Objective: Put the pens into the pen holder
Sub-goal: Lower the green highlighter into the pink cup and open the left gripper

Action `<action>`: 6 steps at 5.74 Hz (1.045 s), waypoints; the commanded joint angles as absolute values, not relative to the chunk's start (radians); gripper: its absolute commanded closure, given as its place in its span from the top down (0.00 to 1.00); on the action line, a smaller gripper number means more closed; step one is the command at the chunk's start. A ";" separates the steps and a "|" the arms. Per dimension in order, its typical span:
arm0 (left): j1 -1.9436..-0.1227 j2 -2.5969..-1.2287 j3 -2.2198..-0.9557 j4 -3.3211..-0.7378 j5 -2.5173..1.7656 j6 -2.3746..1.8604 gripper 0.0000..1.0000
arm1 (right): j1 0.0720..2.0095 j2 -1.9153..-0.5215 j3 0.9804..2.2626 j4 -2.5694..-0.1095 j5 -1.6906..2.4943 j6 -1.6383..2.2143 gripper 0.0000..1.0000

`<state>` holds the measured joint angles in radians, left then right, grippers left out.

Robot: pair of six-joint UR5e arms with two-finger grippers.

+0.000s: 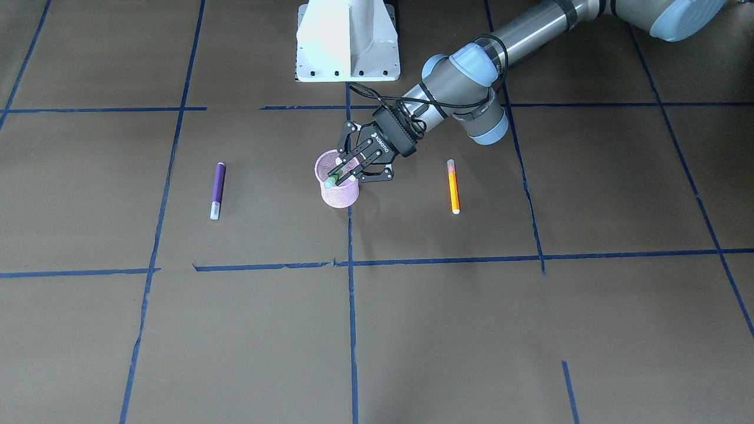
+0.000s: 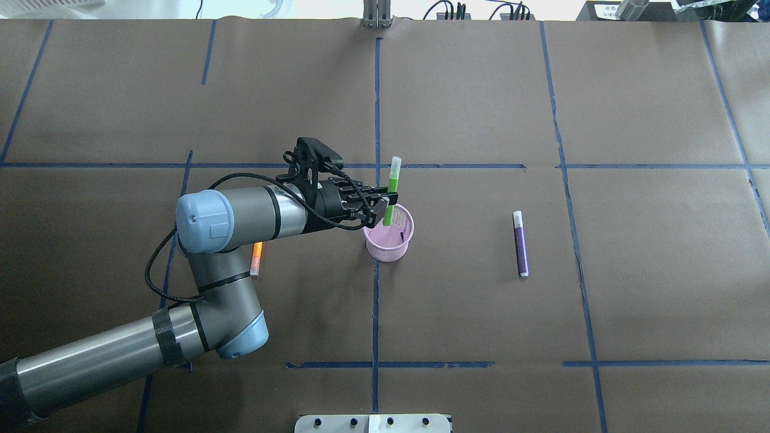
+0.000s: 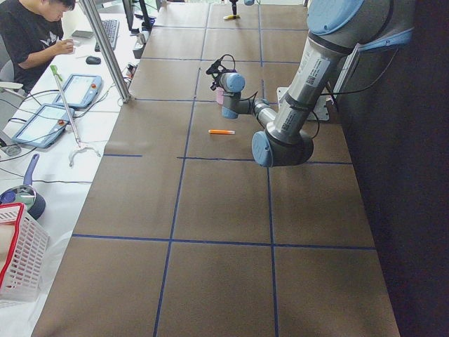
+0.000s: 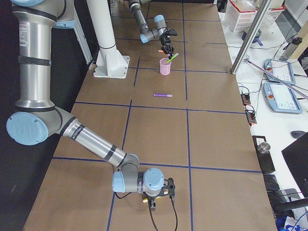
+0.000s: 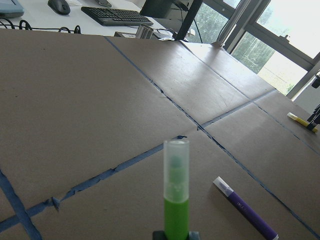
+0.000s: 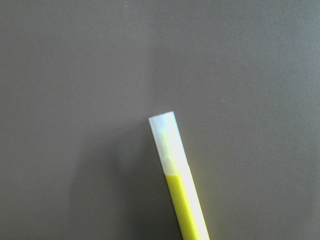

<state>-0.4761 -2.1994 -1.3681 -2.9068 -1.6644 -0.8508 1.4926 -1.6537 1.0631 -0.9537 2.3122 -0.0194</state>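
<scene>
The pen holder (image 2: 388,242) (image 1: 340,192), a pink mesh cup, stands at the table's middle. My left gripper (image 2: 388,202) (image 1: 344,174) hangs over its rim, shut on a green pen (image 2: 393,191) (image 5: 176,205). The pen is tilted, its lower end inside the cup and its pale cap up. A purple pen (image 2: 521,243) (image 1: 218,189) lies flat on my right side. On my left side an orange pen (image 1: 453,185) (image 2: 257,257) lies partly under my left arm. A yellow pen (image 6: 177,175) fills the right wrist view. My right gripper (image 4: 163,188) sits low by the near table end; it is open.
Blue tape lines (image 2: 376,120) divide the brown table into squares. The white robot base (image 1: 347,41) stands at the table's robot-side edge. A person (image 3: 28,35) sits at a desk beyond the far edge, and a white basket (image 3: 21,260) stands off the table.
</scene>
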 commanded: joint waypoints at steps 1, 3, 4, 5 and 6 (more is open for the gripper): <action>-0.469 -2.198 -1.371 -2.907 -1.663 -0.853 0.99 | 1.493 -1.654 1.063 -0.954 2.319 -0.020 1.00; -0.469 -2.195 -1.413 -2.898 -1.664 -0.903 1.00 | 1.493 -1.654 1.063 -0.954 2.319 -0.018 1.00; -0.475 -2.197 -1.431 -2.876 -1.666 -0.907 1.00 | 1.493 -1.654 1.063 -0.953 2.321 -0.018 1.00; -0.535 -2.195 -1.507 -2.697 -1.698 -0.940 1.00 | 1.493 -1.654 1.063 -0.954 2.321 -0.020 1.00; -0.643 -2.195 -1.642 -2.337 -1.862 -0.940 1.00 | 1.493 -1.654 1.065 -0.953 2.321 -0.020 1.00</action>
